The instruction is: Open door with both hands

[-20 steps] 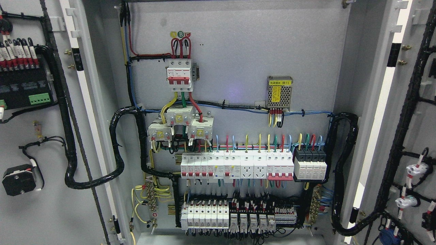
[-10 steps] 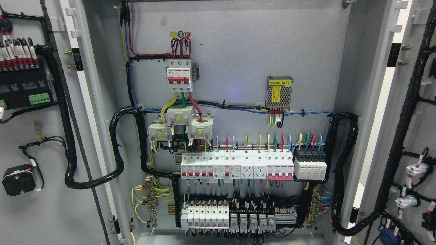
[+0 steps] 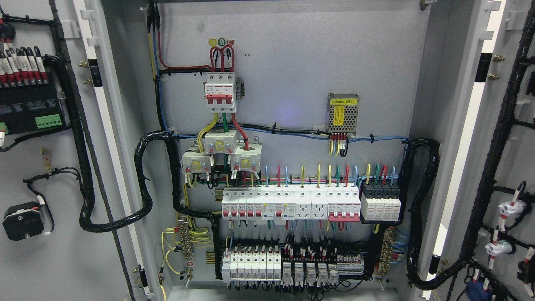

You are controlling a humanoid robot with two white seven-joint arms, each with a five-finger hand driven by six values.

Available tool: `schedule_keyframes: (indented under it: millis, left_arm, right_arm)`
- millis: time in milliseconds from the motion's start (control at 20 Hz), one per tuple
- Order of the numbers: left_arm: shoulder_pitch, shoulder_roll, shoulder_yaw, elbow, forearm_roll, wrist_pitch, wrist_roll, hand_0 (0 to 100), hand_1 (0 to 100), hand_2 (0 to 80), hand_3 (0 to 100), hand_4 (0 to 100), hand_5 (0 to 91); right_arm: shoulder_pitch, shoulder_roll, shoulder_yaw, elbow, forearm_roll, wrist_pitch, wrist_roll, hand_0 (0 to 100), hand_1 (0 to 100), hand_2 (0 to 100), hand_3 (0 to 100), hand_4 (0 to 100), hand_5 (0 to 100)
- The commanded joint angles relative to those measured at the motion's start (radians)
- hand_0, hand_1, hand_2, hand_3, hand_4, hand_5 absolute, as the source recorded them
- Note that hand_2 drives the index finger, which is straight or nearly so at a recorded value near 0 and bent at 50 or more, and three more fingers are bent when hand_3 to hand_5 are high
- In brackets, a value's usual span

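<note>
A grey electrical cabinet fills the head view with both doors swung wide. The left door (image 3: pixel 50 259) shows its inner face at the picture's left, carrying a black terminal block and wire harness. The right door (image 3: pixel 514 167) shows its inner face at the right edge, with black cable looms and small white fittings. Between them the back panel (image 3: pixel 292 71) carries a red-and-white main breaker (image 3: pixel 220 93), rows of white breakers (image 3: pixel 288 202) and a small power supply (image 3: pixel 342 113). Neither of my hands nor arms shows anywhere in the view.
Thick black cable looms (image 3: pixel 144 184) curve from each door into the cabinet at the left and at the right (image 3: pixel 422 209). A lower row of breakers and relays (image 3: pixel 288 265) sits near the cabinet floor. White door-frame edges (image 3: pixel 104 125) stand on both sides.
</note>
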Motion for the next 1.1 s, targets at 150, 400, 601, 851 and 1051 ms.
schedule_keyframes:
  millis: [150,400,601,851,1051]
  left_arm:
    - [0.0,0.0,-0.001,-0.006,0.0,0.0,0.0,0,0,0.0,0,0,0.0]
    - [0.0,0.0,-0.001,-0.006,0.0,0.0,0.0,0,0,0.0,0,0,0.0]
    - [0.0,0.0,0.001,-0.006,0.0,0.0,0.0,0,0,0.0,0,0,0.0]
    - [0.0,0.0,-0.001,-0.006,0.0,0.0,0.0,0,0,0.0,0,0,0.0]
    - [-0.001,0.0,0.001,-0.006,0.0,0.0,0.0,0,0,0.0,0,0,0.0]
  right_arm:
    - [0.005,0.04,-0.003,-0.003,0.0,0.002,0.0,38,0,0,0,0,0]
    - [0.005,0.052,-0.005,-0.002,0.0,0.004,-0.002,38,0,0,0,0,0]
    - [0.005,0.064,-0.005,0.0,0.0,0.004,-0.002,38,0,0,0,0,0]
    - [0.005,0.068,-0.005,-0.002,0.0,0.004,-0.002,38,0,0,0,0,0]
    - [0.008,0.066,-0.005,-0.002,-0.002,0.002,-0.002,38,0,0,0,0,0]
